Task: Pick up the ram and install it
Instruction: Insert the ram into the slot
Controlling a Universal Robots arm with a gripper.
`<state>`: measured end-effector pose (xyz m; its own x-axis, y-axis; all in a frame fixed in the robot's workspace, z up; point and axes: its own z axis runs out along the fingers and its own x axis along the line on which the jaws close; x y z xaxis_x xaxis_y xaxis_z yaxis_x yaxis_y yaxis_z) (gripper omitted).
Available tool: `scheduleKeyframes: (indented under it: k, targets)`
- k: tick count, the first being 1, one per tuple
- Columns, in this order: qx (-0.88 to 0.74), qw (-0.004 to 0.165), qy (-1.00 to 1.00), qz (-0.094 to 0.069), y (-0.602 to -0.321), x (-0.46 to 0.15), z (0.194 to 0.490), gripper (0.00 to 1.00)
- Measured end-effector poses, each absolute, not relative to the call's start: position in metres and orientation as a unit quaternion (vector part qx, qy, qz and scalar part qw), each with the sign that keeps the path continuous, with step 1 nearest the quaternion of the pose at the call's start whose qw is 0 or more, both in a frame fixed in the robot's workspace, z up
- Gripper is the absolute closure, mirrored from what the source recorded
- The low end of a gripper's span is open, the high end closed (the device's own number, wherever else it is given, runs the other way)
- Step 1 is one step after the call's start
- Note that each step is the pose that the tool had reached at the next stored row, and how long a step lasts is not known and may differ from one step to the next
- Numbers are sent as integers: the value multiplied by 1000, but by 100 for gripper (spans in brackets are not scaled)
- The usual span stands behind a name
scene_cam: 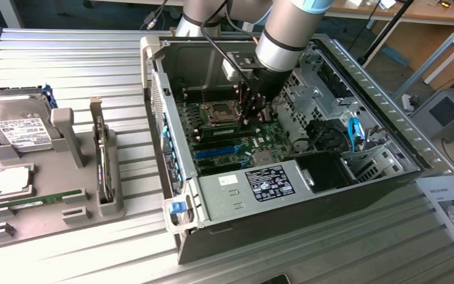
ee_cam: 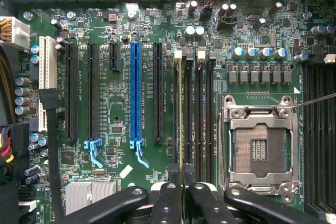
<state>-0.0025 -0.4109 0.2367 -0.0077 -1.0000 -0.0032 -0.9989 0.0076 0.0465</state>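
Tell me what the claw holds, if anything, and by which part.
The claw is shut on the ram, pinching its top edge over the memory slots.

Exterior cam sits high and a bit back, angled down over the worktop [scene_cam: 69, 248] into the open PC case [scene_cam: 250, 236]. Wrist cam hangs really close, looking straight down past the claw [ee_cam: 182, 186] at the motherboard [ee_cam: 121, 103]; both views share its CPU socket [ee_cam: 260, 148].

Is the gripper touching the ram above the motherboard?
Touching. The wrist view shows the gripper shut on the ram along its thin edge, no gap between them.
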Motion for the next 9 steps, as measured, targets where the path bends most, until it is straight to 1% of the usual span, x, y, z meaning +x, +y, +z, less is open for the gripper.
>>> scheduleKeyframes:
  k: [9]
  targets:
    - [704,15,-710,-18,-411,-2,236,88]
